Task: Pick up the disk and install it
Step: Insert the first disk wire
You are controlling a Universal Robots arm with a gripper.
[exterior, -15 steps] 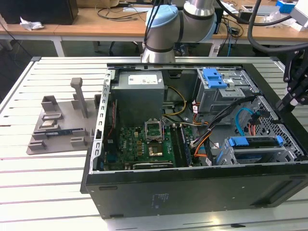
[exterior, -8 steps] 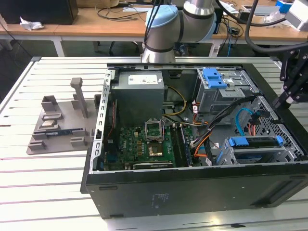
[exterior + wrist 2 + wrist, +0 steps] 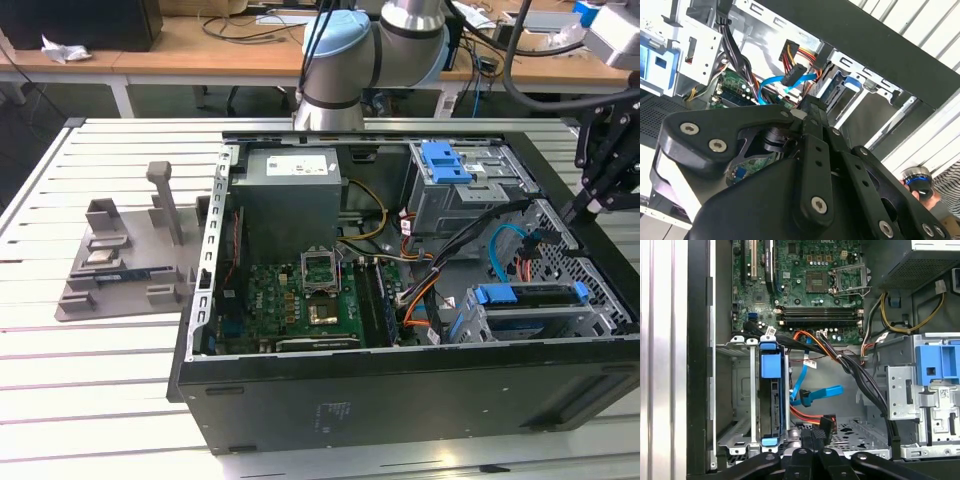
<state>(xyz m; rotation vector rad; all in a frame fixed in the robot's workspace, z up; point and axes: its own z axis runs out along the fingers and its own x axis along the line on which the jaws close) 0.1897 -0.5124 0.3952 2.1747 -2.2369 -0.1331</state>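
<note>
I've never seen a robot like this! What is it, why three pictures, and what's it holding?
It is a robot arm working over an open computer case that lies on a white slatted table. The exterior view comes from a camera standing off the arm; both wrist views come from cameras riding on it, looking past its black gripper. The gripper is shut and holds nothing. The disk, in its blue frame, sits in a metal cage inside the case. A grey rack with small parts stands at the exterior view's left.
</note>
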